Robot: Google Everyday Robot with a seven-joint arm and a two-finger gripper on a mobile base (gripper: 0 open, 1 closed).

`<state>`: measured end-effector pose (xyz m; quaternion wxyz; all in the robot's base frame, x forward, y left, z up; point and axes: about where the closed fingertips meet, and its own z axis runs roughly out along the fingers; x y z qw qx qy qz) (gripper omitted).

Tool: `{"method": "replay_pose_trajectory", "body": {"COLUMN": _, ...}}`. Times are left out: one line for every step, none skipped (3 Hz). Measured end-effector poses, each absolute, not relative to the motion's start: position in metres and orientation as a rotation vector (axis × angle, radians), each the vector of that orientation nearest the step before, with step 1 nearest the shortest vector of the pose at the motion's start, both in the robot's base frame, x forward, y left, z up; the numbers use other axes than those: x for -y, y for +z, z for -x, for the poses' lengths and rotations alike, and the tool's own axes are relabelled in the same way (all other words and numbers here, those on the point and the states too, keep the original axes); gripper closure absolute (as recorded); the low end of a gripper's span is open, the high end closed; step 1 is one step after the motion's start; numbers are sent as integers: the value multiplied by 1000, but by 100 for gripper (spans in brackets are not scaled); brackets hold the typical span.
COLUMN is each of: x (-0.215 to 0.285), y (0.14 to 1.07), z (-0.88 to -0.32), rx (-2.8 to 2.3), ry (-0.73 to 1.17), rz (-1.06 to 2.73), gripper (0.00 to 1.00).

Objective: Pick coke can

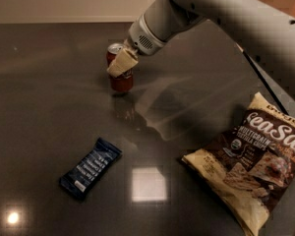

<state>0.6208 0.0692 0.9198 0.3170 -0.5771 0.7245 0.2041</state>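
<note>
1. A dark blue snack bar [90, 167] lies at seven o'clock on the glossy dark table [39, 107]; its white print is unreadable.
2. The coke can [122, 81] stands upright at eleven o'clock (red, silver top, logo hidden).
3. The gripper [121, 63] sits against the can's upper half; I cannot tell whether its jaws clench it.
4. A chip bag [250, 163] at four o'clock reads "SeaSa".

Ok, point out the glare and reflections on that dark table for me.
Camera view: a square patch of glare sits on the glossy table between the blue wrapper and the chip bag; a small bright spot shows lower left; the arm's pale reflection spreads below the gripper, which is against the coke can.
</note>
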Motion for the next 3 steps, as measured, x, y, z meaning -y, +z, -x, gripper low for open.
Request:
{"method": "replay_pose_trajectory", "body": {"x": -62, "y": 956, "z": -609, "rx": -1860, "ry": 555, "rz": 1558, "gripper": 100}}
{"method": "replay_pose_trajectory", "body": {"x": -45, "y": 1007, "z": -598, "rx": -1805, "ry": 531, "rz": 1657, "gripper": 100}}
{"method": "replay_pose_trajectory", "body": {"x": -45, "y": 1007, "z": -598, "rx": -1805, "ry": 531, "rz": 1657, "gripper": 100}}
